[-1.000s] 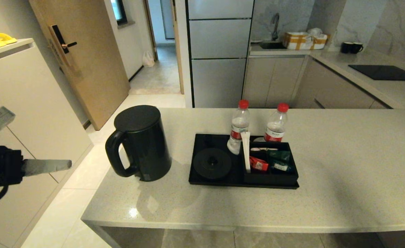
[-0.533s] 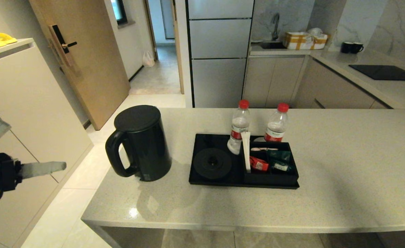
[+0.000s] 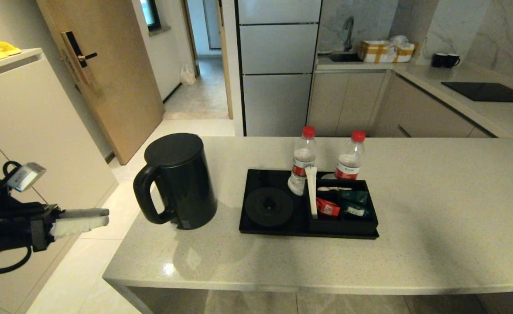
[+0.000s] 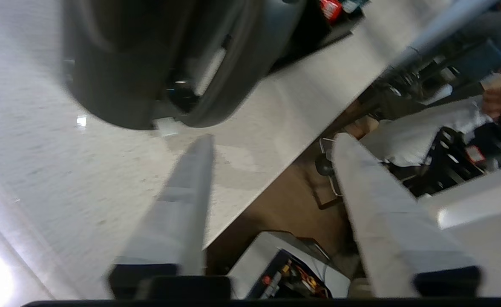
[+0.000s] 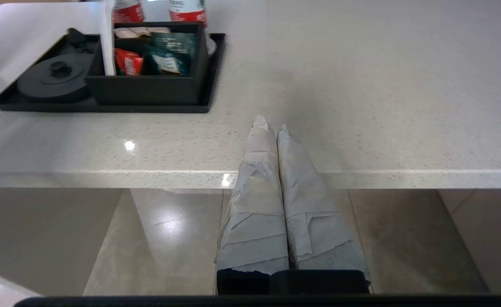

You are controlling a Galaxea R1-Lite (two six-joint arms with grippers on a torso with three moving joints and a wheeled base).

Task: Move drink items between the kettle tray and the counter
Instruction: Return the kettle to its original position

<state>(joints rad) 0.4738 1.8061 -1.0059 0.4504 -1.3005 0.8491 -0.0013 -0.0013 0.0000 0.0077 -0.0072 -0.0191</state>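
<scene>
The black kettle (image 3: 176, 181) stands on the beige counter (image 3: 435, 209), left of the black kettle tray (image 3: 256, 176), whose round base disc (image 3: 268, 206) is bare. Two red-capped water bottles (image 3: 303, 159) (image 3: 351, 156) stand at the tray's back, by the sachet box (image 3: 343, 224) holding a green sachet (image 3: 353, 197). My left gripper (image 3: 107, 216) hangs open off the counter's left end, pointing at the kettle's handle. In the left wrist view the kettle (image 4: 148, 64) lies beyond the left gripper (image 4: 274, 138). My right gripper (image 5: 271, 123) is shut and empty over the counter's front edge, right of the tray (image 5: 105, 106).
A red sachet (image 3: 327, 207) and a white paper strip (image 3: 312, 192) also sit in the box. Pale cabinets (image 3: 42, 131) stand behind my left arm. The farther worktop carries a black hob (image 3: 487, 91), mugs (image 3: 445, 59) and a sink.
My left arm has dropped lower, turned at the wrist and reached right toward the kettle's handle. Kettle, tray and bottles have not moved.
</scene>
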